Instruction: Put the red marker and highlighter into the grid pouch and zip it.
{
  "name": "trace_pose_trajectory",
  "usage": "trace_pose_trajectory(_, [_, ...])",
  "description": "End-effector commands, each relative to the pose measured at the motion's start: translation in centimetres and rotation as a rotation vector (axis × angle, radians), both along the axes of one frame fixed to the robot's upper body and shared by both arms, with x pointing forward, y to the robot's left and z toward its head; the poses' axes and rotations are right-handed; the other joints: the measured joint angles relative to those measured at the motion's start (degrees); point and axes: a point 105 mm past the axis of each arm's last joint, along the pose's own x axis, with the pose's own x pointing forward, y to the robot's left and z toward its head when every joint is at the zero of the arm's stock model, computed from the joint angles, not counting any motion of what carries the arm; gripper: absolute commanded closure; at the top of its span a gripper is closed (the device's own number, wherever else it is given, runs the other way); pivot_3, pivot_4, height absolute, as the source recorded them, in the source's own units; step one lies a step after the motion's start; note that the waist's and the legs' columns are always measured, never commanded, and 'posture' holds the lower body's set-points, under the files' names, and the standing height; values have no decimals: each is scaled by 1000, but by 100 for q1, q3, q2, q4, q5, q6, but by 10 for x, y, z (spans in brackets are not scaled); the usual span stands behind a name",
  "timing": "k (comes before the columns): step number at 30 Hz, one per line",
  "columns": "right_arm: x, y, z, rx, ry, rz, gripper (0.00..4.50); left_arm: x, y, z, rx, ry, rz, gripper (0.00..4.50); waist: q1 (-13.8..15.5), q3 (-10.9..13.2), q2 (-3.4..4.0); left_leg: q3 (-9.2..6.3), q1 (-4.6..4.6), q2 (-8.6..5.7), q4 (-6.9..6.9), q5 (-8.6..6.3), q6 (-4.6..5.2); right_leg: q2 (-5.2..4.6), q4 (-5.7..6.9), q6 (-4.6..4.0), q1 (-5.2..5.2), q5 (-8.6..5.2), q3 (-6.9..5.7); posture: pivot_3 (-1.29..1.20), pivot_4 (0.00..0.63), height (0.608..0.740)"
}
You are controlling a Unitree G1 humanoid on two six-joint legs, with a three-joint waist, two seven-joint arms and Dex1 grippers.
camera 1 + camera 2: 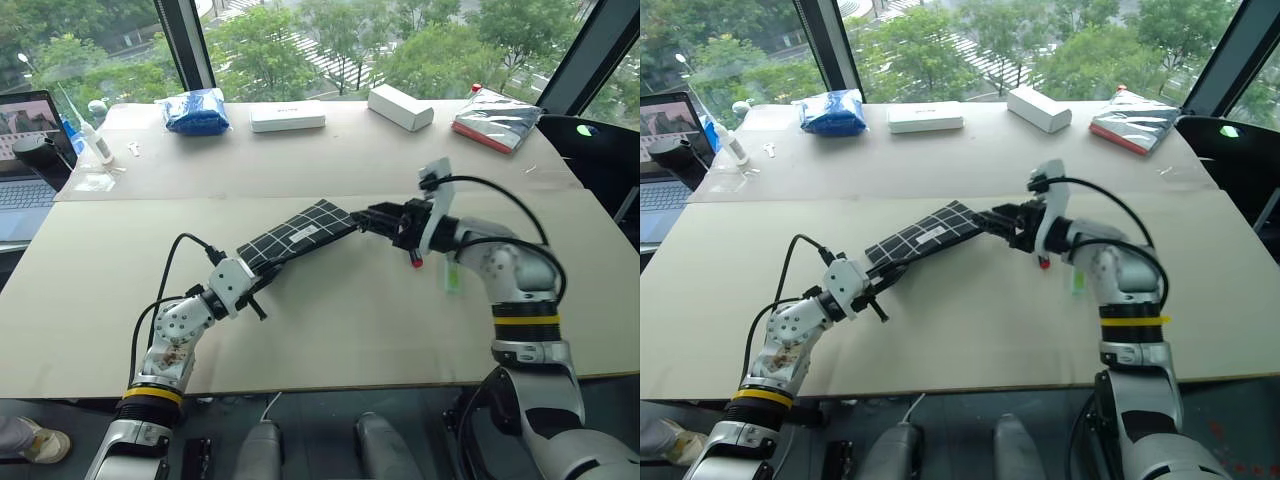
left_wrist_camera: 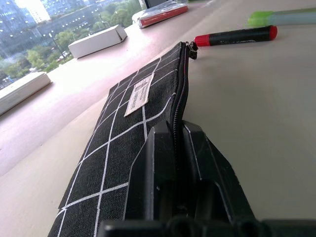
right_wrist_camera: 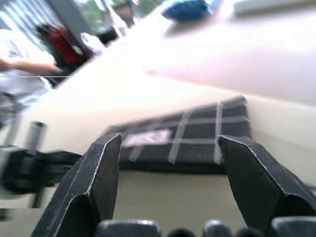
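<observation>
The flat rectangular black fabric grid pouch with white grid lines (image 1: 297, 234) sits just left of the middle of the head view, raised off the beige table (image 1: 330, 320) and slanting from lower left up to the right. The left gripper (image 1: 262, 281), at the pouch's lower-left end, has its two black fingers pressed together on the pouch's edge; in its wrist view the fingers (image 2: 163, 163) clamp right along the zipper line, which runs away toward the far end with the small white label (image 2: 138, 94) beside it. The right gripper (image 1: 366, 220), coming in from the right of centre, has its fingers spread wide at the pouch's upper-right end; its wrist view shows the pouch's end lying between and beyond the two parted fingers (image 3: 96, 173), and I cannot tell whether they touch it. The short thick black marker with red ends lies on the table just past the pouch's far end, and the stubby light green translucent highlighter (image 1: 453, 277) lies near it, below the right arm. Along the table's far edge, toward the top of the frame, rest a blue bag (image 1: 196, 111) and two white boxes (image 1: 288, 116).
</observation>
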Motion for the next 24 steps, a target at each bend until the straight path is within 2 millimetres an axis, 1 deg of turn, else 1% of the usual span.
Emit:
trace_pose_trajectory(1, [13,-21,-5,-7,15,-118,1047,0,0,10,-25,-35,6,4500,-1,-1,-2,0,6,0,1,0,0,0,0,0,6,0,0,0,150,740])
trace_pose_trajectory(3, [24,-31,-15,-64,40,-200,1047,1,-2,10,-28,-36,5,4500,4,-1,-2,1,10,-1,3,0,0,0,0,0,10,0,1,0,150,740])
trace_pose_trajectory(6, [35,-40,-36,-158,89,-286,1047,1,-3,11,-35,-36,5,4500,2,-1,-1,2,6,-2,3,0,0,0,-1,0,7,0,2,0,150,740])
trace_pose_trajectory(10, [41,-41,-52,-190,124,-322,1047,1,-4,12,-43,-38,6,4500,-11,-1,-1,2,1,-1,-1,0,0,0,-2,0,-2,0,4,0,150,740])
trace_pose_trajectory(12, [41,-39,-54,-189,129,-320,1047,1,-4,12,-48,-38,6,4500,-10,-1,-1,3,1,-1,-1,0,0,0,-1,-1,-3,0,4,0,150,740])
trace_pose_trajectory(15, [40,-29,-56,-199,116,-290,1047,1,-5,13,-66,-36,6,4500,-10,-1,-1,3,0,-1,-1,0,0,0,-1,0,-3,0,5,0,150,740])
trace_pose_trajectory(18, [38,-20,-52,-213,80,-242,1047,1,-7,15,-83,-36,6,4500,-8,-1,-1,3,0,-1,-1,0,0,0,-1,0,-3,0,4,0,150,740])
trace_pose_trajectory(20, [33,-11,-51,-259,28,-178,1047,3,-7,19,-113,-33,18,4500,-8,-1,-1,3,-1,-2,0,0,0,0,-1,0,-3,0,4,0,150,740])
trace_pose_trajectory(22, [30,-8,-52,-292,0,-146,1047,3,-7,21,-129,-31,24,4500,-8,-1,-1,3,-1,-2,1,0,0,0,-1,0,-3,0,4,0,150,740])
trace_pose_trajectory(24, [30,-5,-55,-370,-60,-136,1047,4,-6,25,-152,-28,30,4500,-6,-1,-1,3,-1,-1,1,0,0,0,-1,0,-3,0,3,0,150,740])
